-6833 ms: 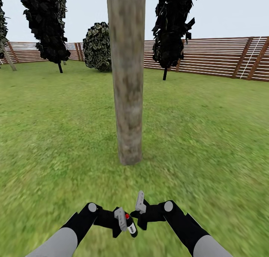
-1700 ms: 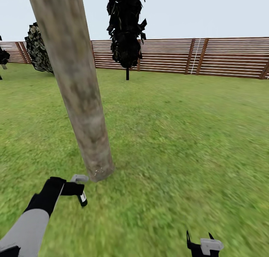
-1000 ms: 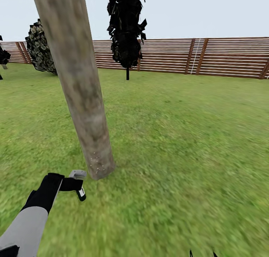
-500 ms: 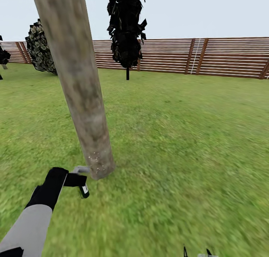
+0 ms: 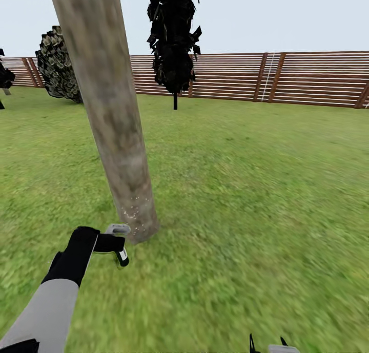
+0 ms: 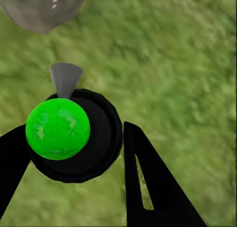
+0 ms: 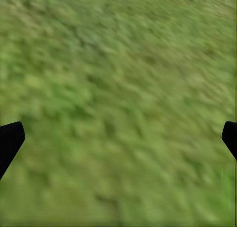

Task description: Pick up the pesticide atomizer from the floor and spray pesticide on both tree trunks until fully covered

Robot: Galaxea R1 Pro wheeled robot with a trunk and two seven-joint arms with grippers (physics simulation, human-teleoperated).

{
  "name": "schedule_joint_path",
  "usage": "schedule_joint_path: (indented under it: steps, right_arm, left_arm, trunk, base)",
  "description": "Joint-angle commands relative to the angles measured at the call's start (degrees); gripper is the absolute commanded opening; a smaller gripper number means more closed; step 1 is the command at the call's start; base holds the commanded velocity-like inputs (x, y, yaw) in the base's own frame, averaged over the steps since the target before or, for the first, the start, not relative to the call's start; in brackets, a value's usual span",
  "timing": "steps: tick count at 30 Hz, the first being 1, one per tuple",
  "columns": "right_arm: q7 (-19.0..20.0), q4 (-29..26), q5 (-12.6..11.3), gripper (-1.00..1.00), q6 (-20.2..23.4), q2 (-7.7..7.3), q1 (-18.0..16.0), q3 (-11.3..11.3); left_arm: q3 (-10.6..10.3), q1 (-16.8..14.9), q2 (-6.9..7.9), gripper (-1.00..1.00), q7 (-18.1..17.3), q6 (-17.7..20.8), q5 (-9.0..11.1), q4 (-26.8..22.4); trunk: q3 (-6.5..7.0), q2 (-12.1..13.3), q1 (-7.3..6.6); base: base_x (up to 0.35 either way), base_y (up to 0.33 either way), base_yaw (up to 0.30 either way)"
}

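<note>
Left gripper (image 5: 116,243) clamped on small black spray bottle with grey trigger head (image 5: 120,240), lower left of head view, just beside base of leaning blotchy grey-beige trunk (image 5: 110,112).

Whitish specks (image 5: 134,214) low on trunk in head view; green ball (image 6: 58,129) atop bottle in left wrist view. Right gripper (image 7: 118,138) spread wide over blurred mottled green grass (image 7: 123,79).

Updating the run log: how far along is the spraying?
Pickup is done: the left hand holds the pesticide atomizer by the near tree trunk. In hand: pale specks dot only its base. Left: the trunk above, then the second tree.
</note>
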Motion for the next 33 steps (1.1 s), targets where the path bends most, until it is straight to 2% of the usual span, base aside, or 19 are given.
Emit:
schedule_joint_path:
  steps: [1,4,6,11,16,18,21,22,24,27,31,33]
  right_arm:
    - [0.00,0.06,0.03,1.00,0.01,-0.03,0.00,0.02]
    - [0.02,0.16,0.03,1.00,0.01,0.00,0.01,0.01]
    - [0.07,0.20,0.03,1.00,0.01,0.02,0.00,0.01]
    - [0.08,0.27,0.11,1.00,0.01,0.08,0.03,0.07]
    - [0.09,0.29,0.21,1.00,0.09,0.12,0.14,0.10]
    - [0.08,0.29,0.21,1.00,0.09,0.12,0.14,0.10]
    - [0.08,0.29,0.21,1.00,0.09,0.12,0.16,0.10]
    - [0.08,0.29,0.21,1.00,0.09,0.12,0.17,0.10]
    - [0.08,0.29,0.21,1.00,0.09,0.12,0.14,0.10]
    - [0.10,0.29,0.21,1.00,0.09,0.12,0.16,0.10]
    - [0.08,0.29,0.21,1.00,0.09,0.12,0.16,0.10]
    - [0.08,0.29,0.21,1.00,0.09,0.12,0.17,0.10]
  left_arm:
    - [-0.03,-0.05,-0.76,-1.00,0.02,-0.13,-0.69,-0.98]
    - [-0.03,0.05,-2.05,-1.00,0.04,1.44,-0.78,-3.28]
    - [-0.07,0.34,-1.67,-1.00,-0.01,3.26,-0.90,-4.40]
    - [-0.07,0.29,-1.09,-1.00,0.00,3.95,-1.08,-4.68]
    - [-0.52,0.02,-1.34,-1.00,0.04,4.23,-1.10,-4.72]
    - [-1.88,-0.23,-1.64,-1.00,0.04,4.65,-1.10,-4.76]
    - [-6.17,-1.86,-2.19,-1.00,0.11,7.68,-1.10,-4.79]
    - [-6.66,-2.21,-2.21,-1.00,0.12,8.05,-1.12,-4.97]
    - [-7.11,-2.78,-1.90,-1.00,0.11,8.63,-1.16,-5.90]
    - [-6.59,-3.05,-0.86,-1.00,0.05,9.02,-1.17,-7.85]
    - [-5.02,-3.09,2.30,-1.00,-0.22,9.32,-0.92,-9.51]
    - [-5.17,-3.06,2.23,-1.00,-0.28,9.37,-0.93,-9.66]
  trunk:
    - [0.00,0.00,0.00]
    - [0.00,0.00,0.00]
    - [0.00,0.00,0.00]
    - [0.00,0.00,0.00]
    - [0.00,0.00,0.00]
    - [0.00,0.00,0.00]
    - [0.00,0.00,0.00]
    - [0.00,0.00,0.00]
    - [0.00,0.00,0.00]
    - [0.00,0.00,0.00]
    - [0.00,0.00,0.00]
    - [0.00,0.00,0.00]
  base:
    - [-0.003,0.001,0.000]
    - [-0.001,0.000,0.000]
    - [-0.109,0.025,0.000]
    - [-0.282,0.077,0.000]
    - [-0.085,0.017,0.000]
    - [-0.008,0.002,0.000]
    - [-0.002,0.000,0.000]
    - [0.000,0.000,0.000]
    - [0.000,0.000,0.000]
    - [0.000,0.000,0.000]
    - [0.000,0.000,0.000]
    - [0.000,0.000,0.000]
